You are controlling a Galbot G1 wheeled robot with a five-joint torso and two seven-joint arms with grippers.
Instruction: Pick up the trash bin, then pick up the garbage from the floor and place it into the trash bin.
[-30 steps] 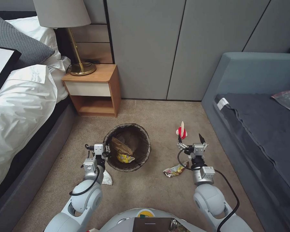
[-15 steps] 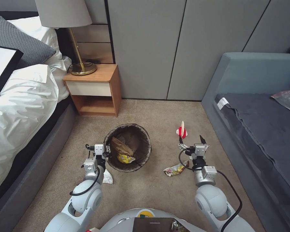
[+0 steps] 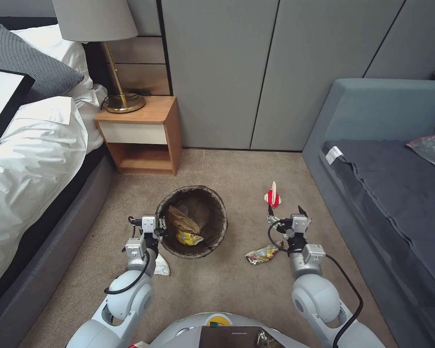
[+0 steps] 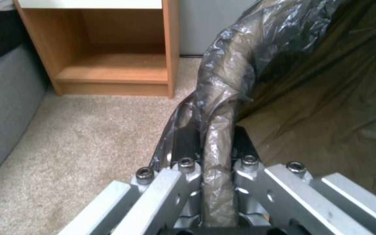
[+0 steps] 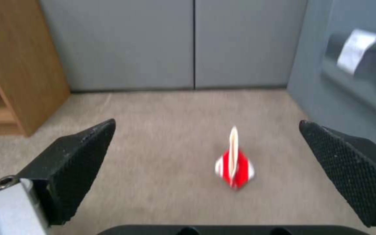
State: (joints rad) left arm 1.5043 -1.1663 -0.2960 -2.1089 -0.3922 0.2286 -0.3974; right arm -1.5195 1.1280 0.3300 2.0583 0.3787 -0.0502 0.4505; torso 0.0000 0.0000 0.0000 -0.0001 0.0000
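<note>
The room was evenly and fairly brightly lit, with no hard shadows on the carpet. Straight wall panels leaned outward toward the head view's edges, a wide-lens distortion. The left wrist view was soft, and the bin liner carried pale glare along its creases. In the right wrist view, the red-white carton and the carpet around it were smeared with blur.
</note>
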